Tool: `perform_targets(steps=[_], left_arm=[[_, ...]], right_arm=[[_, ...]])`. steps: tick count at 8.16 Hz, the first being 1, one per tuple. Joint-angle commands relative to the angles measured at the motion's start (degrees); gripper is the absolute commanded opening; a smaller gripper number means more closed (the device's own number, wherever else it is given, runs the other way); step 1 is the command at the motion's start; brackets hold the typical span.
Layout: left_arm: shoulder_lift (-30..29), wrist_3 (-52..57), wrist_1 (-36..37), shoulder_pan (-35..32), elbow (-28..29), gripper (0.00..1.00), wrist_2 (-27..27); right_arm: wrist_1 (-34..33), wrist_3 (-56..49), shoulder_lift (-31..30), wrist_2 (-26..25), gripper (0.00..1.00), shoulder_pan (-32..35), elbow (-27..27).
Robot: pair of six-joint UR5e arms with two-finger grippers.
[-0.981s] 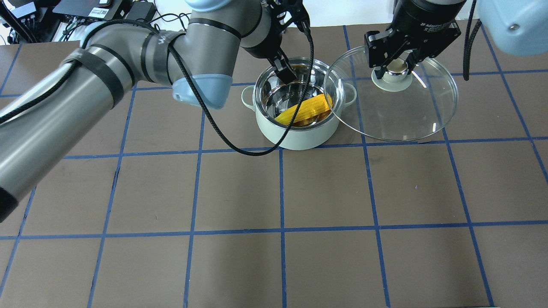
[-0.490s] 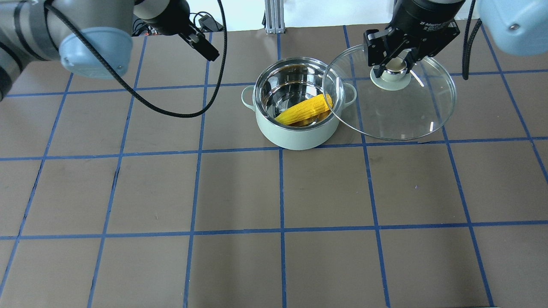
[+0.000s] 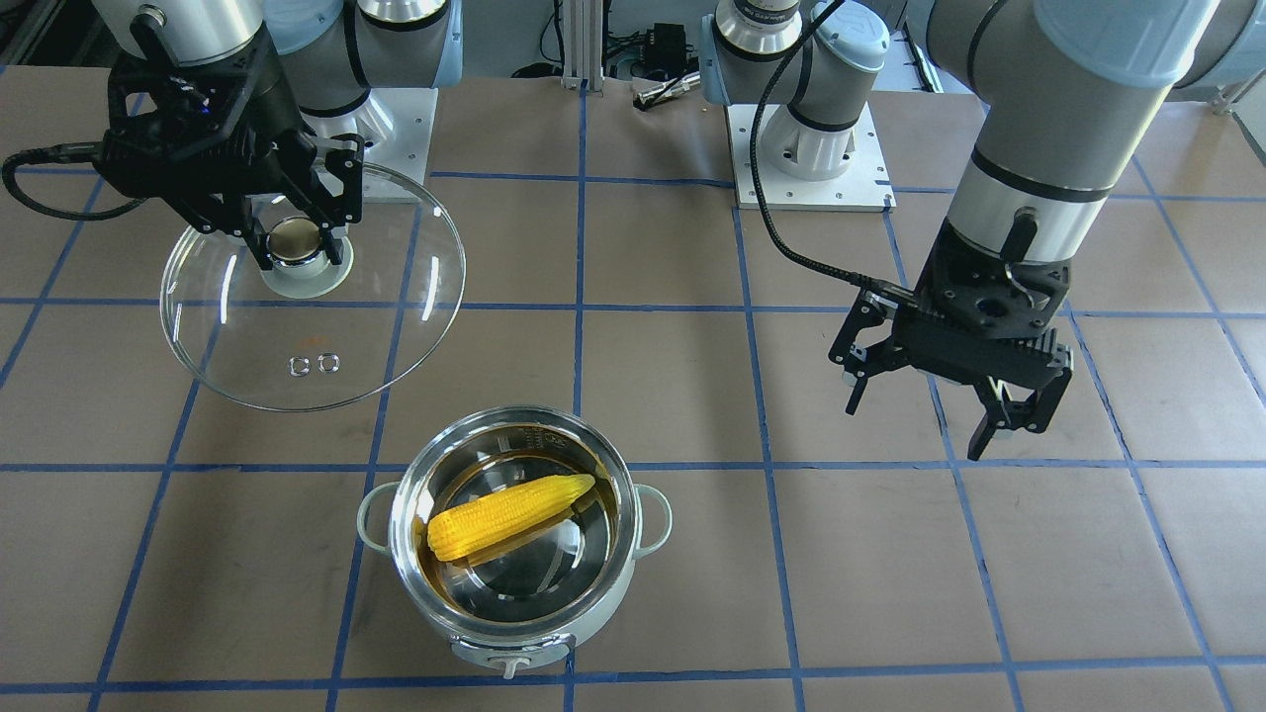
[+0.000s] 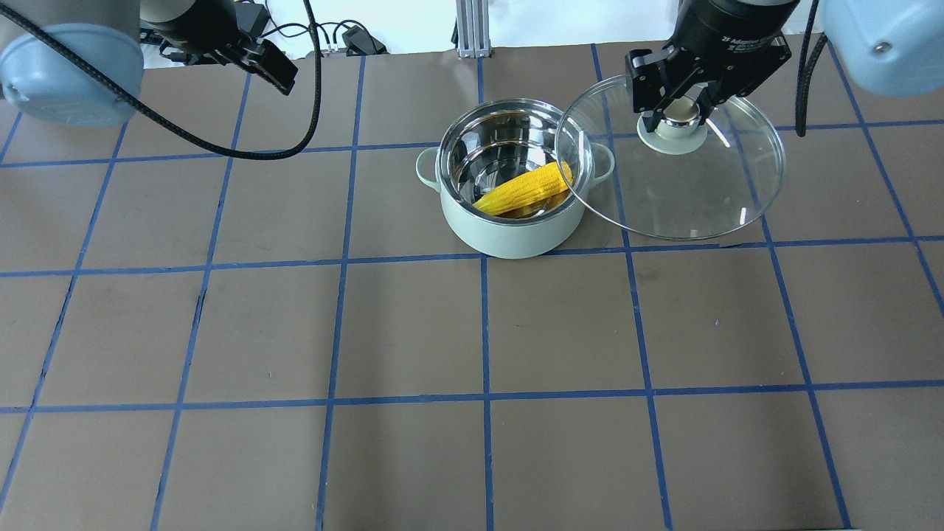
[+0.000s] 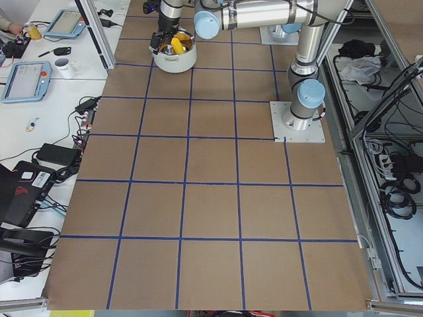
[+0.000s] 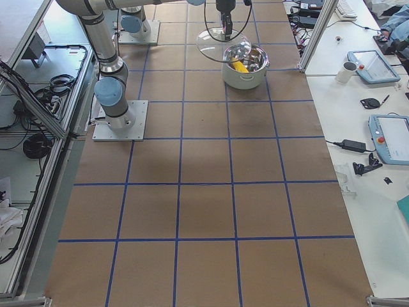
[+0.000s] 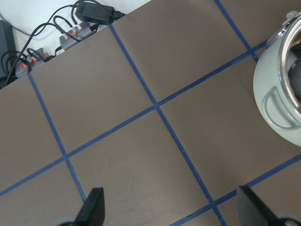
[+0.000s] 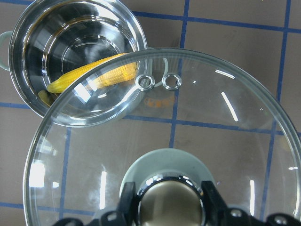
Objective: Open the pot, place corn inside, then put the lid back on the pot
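The pale green pot [image 3: 465,645] stands open on the brown mat, and also shows in the overhead view [image 4: 509,237]. The yellow corn [image 3: 509,514] lies slanted inside it [image 4: 525,189]. My right gripper [image 3: 300,242] is shut on the ball knob of the glass lid [image 3: 326,336] and holds it in the air beside the pot. The lid's edge [image 4: 575,158] overlaps the pot's rim in the overhead view. In the right wrist view the knob [image 8: 169,200] sits between the fingers, with the corn [image 8: 94,77] seen beyond. My left gripper [image 3: 915,430] is open and empty, well off to the pot's other side.
Cables and power strips [image 7: 80,28] lie past the table's far edge. The arms' base plates [image 3: 811,158] are on the robot's side. The left wrist view shows bare mat with the pot's loop handle [image 7: 277,106] at its right edge.
My left arm has lifted out of the pot and swung far away to the robot's left, empty; the corn stays in the pot. The right gripper and lid have hardly moved.
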Motion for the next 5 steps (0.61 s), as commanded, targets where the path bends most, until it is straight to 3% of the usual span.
perform_targets(steps=[1, 3, 5], left_arm=[[3.3, -15.1, -1.7, -0.2, -1.6, 1.0, 2.4], [4.6, -27.1, -5.8, -0.5, -5.0, 1.0, 1.8], [6.2, -31.1, -6.0, -0.5, -9.2, 1.0, 1.8]], right_arm=[[-4.3, 0.9, 1.9, -0.4, 0.31, 0.3, 0.1], [-10.6, 7.6, 5.5, 0.0, 0.32, 2.6, -0.6], [-17.5, 15.4, 10.9, -0.8, 0.31, 8.2, -0.6]])
